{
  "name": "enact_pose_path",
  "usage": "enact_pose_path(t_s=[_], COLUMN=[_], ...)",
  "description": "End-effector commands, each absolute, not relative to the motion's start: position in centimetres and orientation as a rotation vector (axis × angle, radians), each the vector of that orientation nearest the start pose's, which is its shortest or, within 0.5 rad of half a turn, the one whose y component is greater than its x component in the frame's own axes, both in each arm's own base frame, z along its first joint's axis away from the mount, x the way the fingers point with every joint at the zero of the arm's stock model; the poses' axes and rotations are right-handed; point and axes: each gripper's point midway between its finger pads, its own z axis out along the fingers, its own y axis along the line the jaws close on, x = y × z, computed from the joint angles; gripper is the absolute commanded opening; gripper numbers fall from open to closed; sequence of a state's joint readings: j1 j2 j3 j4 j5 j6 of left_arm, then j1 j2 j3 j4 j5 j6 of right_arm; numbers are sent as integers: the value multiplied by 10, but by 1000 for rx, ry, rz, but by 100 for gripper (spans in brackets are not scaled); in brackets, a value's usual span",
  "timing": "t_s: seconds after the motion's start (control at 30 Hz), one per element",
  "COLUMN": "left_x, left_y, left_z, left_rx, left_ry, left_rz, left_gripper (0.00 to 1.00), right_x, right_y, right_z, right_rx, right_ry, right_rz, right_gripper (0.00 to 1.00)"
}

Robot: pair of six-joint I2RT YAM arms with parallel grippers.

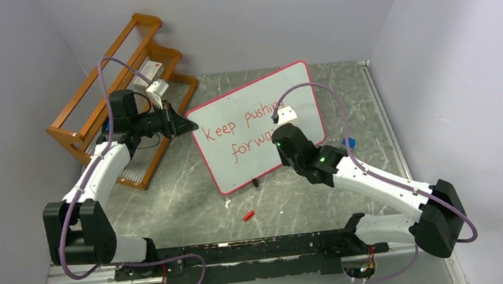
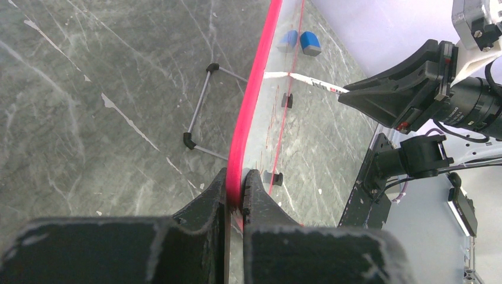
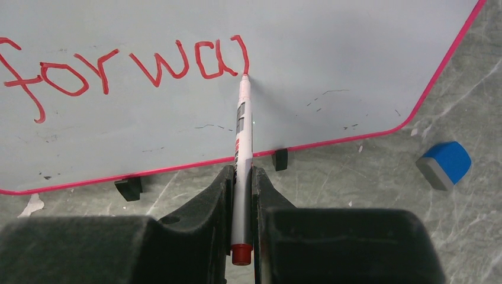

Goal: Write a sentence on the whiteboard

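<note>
The whiteboard (image 1: 259, 106) stands tilted on its black feet in the middle of the table, with a red-pink frame. The sentence (image 1: 243, 123) in red marker reads "Keep pushing" above "forwa" plus a fresh stroke (image 3: 118, 68). My left gripper (image 2: 235, 192) is shut on the board's red frame (image 2: 254, 100) at its upper left corner (image 1: 187, 126). My right gripper (image 3: 241, 177) is shut on a white red-capped marker (image 3: 241, 142), whose tip touches the board right after "forwa". In the top view the right gripper (image 1: 283, 135) covers the end of the second line.
A wooden rack (image 1: 114, 100) with small boxes stands at the back left. A blue eraser (image 3: 445, 164) lies on the table right of the board, also in the top view (image 1: 349, 143). A red marker cap (image 1: 248, 215) and a white scrap (image 1: 227, 204) lie before the board.
</note>
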State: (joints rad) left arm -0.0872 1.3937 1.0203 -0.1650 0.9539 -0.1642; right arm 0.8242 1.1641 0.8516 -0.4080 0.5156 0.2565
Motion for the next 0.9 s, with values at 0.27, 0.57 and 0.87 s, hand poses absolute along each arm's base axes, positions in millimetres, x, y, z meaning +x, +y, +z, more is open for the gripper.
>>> enact_pose_path(t_s=[0.27,0.57,0.87], left_x=[346,346,346], left_y=[-165,-164,-164], left_z=[171,171,171], left_rx=[507,505,505], left_ry=[2107,2109,2109], left_rz=[-965,-963,-964], left_gripper=[5,5,5], right_x=[291,296,298], right_y=[188,188,185], right_z=[181,188,190], right_rx=[-329,-319,-304], right_ry=[2068,2047,2042], right_rz=[28,25,20], right_gripper=[0,0,0])
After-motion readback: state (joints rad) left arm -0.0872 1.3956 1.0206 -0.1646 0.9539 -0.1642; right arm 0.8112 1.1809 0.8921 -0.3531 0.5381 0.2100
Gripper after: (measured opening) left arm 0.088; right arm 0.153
